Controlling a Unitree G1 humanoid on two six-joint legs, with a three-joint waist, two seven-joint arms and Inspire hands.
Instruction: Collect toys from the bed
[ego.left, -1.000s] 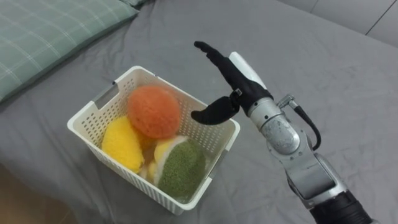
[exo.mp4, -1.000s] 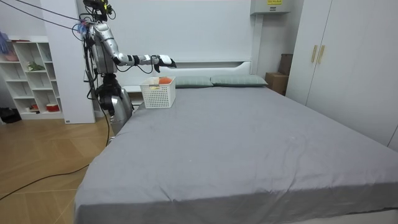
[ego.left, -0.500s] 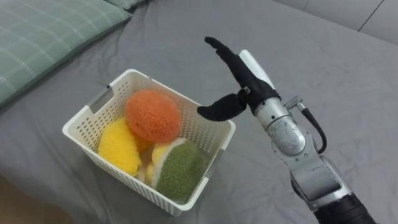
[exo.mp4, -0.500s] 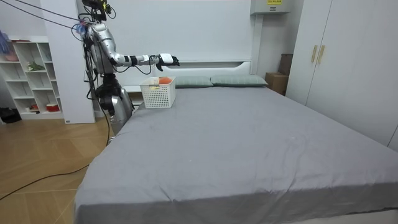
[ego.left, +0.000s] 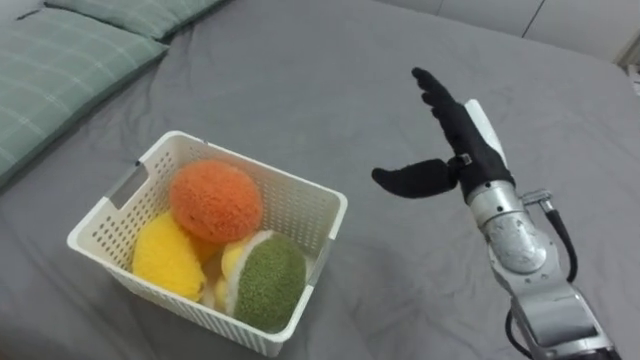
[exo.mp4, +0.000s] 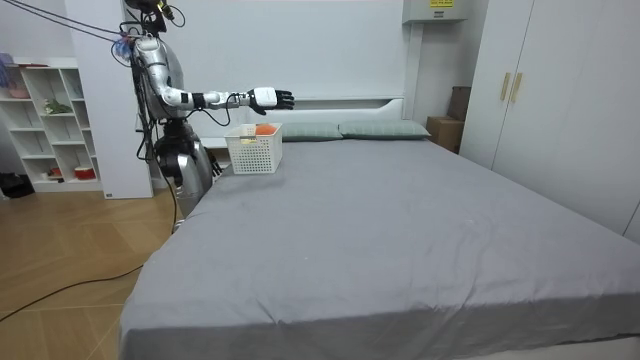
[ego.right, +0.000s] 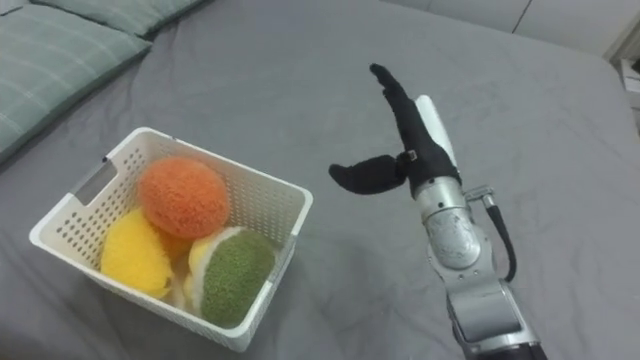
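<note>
A white slotted basket (ego.left: 310, 205) (ego.right: 285, 205) (exo.mp4: 254, 148) sits on the grey bed near the pillows. Inside lie an orange plush ball (ego.left: 214, 201) (ego.right: 180, 196), a yellow plush toy (ego.left: 165, 260) (ego.right: 132, 253) and a green-and-cream plush toy (ego.left: 268, 281) (ego.right: 232, 273). My right hand (ego.left: 452, 152) (ego.right: 405, 145) (exo.mp4: 270, 98) hovers to the right of the basket, above the bare sheet. Its fingers are straight, the thumb spread, and it holds nothing.
Green checked pillows (ego.left: 60, 70) (ego.right: 45, 50) lie at the upper left by the headboard. The grey sheet (ego.left: 330, 90) spreads bare to the right of the basket. In the room view I stand at the bed's head corner, with white shelves (exo.mp4: 45, 120) behind me.
My right hand has swung from over the basket's far corner out to its right, over the sheet. The eye views have shifted, so the basket sits lower and more to the left.
</note>
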